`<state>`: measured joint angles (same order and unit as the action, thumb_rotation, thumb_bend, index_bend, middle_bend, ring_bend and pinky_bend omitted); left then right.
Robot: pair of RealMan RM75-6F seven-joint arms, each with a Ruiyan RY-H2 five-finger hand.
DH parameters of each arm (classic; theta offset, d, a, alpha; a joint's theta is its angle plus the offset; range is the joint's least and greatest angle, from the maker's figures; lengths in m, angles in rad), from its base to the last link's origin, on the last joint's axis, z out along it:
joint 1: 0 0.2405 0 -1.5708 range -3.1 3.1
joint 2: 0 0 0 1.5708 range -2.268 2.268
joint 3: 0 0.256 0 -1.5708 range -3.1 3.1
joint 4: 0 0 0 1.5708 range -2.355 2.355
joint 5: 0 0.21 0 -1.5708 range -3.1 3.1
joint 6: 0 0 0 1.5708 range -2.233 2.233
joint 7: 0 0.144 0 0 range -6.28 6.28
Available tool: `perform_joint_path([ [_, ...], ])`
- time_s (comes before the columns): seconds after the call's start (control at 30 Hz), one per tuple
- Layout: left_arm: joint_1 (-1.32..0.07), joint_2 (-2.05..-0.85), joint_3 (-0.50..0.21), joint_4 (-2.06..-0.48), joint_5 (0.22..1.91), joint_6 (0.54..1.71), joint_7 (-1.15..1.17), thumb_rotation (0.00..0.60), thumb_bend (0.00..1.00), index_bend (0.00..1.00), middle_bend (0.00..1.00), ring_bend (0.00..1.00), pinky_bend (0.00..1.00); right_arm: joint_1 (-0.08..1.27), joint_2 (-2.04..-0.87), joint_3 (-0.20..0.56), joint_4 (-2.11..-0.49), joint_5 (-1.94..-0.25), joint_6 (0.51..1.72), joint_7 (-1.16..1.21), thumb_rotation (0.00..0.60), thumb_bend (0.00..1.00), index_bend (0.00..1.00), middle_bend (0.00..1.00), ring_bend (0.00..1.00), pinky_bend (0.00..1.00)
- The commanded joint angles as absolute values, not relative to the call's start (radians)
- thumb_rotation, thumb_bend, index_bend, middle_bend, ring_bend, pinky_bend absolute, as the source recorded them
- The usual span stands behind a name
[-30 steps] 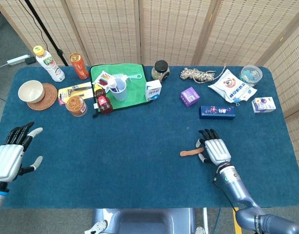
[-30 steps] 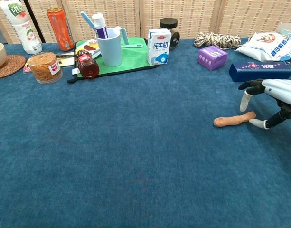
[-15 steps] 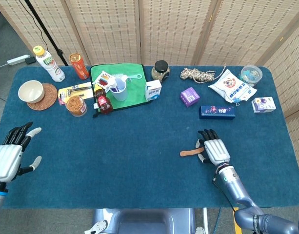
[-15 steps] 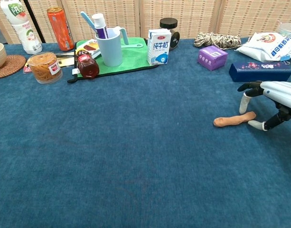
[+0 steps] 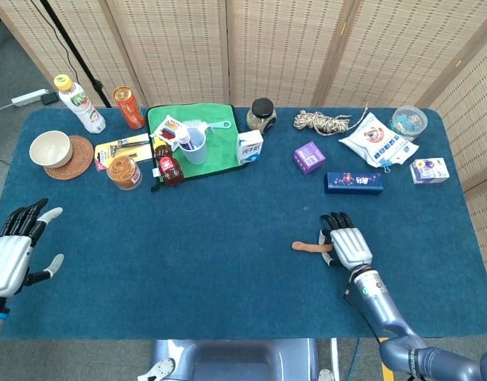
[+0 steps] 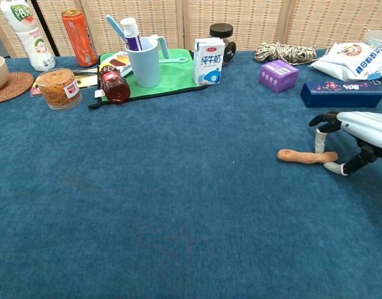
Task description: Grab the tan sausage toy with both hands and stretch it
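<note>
Lying on the blue table cover [image 5: 227, 230], the tan sausage toy [image 6: 300, 156] stretches out to the left of your right hand [image 6: 359, 131], its near end tucked under the fingers [image 6: 319, 140]. You have a white fingertip coming down on that end with the thumb just beside it, but whether the toy is actually pinched cannot be told. Your left hand [image 5: 13, 250] hovers well apart at the far left edge, fingers spread, holding nothing.

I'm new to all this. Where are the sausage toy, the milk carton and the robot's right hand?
sausage toy [image 6: 300, 156], chest view, middle of its body
milk carton [image 6: 209, 61], chest view, front face
right hand [image 5: 346, 243], head view, back of hand
</note>
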<state>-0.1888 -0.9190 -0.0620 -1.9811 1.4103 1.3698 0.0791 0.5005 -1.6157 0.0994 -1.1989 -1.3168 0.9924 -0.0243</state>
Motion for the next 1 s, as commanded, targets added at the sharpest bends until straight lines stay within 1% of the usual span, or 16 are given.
perform_joint_path([
  [0.03, -0.187, -0.917, -0.061, -1.979, 1.412, 1.372, 0.074, 0.6, 0.31, 0.15, 0.01, 0.0, 0.0, 0.502, -1.619, 0.101, -1.197, -1.316, 0.992, -0.025, 0.6, 0.4, 0.55, 0.16, 0.0, 0.0],
  [0.4, -0.184, -0.917, -0.061, -1.967, 1.409, 1.369, 0.062, 0.6, 0.31, 0.15, 0.01, 0.0, 0.0, 0.496, -1.606, 0.117, -1.239, -1.308, 1.003, 0.005, 0.6, 0.44, 0.66, 0.25, 0.02, 0.0],
  [0.53, -0.205, -0.929, -0.063, -1.971, 1.429, 1.348, 0.083, 0.6, 0.31, 0.17, 0.01, 0.0, 0.0, 0.482, -1.561, 0.125, -1.313, -1.301, 1.013, 0.037, 0.6, 0.44, 0.68, 0.27, 0.03, 0.0],
  [0.67, -0.22, -0.944, -0.067, -1.969, 1.437, 1.336, 0.104, 0.6, 0.31, 0.21, 0.01, 0.0, 0.0, 0.476, -1.537, 0.127, -1.365, -1.297, 1.016, 0.047, 0.6, 0.45, 0.69, 0.28, 0.03, 0.0],
  [0.77, -0.248, -0.964, -0.07, -1.968, 1.455, 1.307, 0.135, 0.6, 0.31, 0.24, 0.01, 0.0, 0.0, 0.47, -1.507, 0.129, -1.435, -1.299, 1.024, 0.058, 0.6, 0.45, 0.69, 0.28, 0.03, 0.0],
  [1.0, -0.297, -0.999, -0.074, -1.963, 1.484, 1.257, 0.196, 0.6, 0.31, 0.28, 0.01, 0.0, 0.0, 0.472, -1.471, 0.138, -1.541, -1.288, 1.023, 0.052, 0.6, 0.45, 0.69, 0.28, 0.03, 0.0],
])
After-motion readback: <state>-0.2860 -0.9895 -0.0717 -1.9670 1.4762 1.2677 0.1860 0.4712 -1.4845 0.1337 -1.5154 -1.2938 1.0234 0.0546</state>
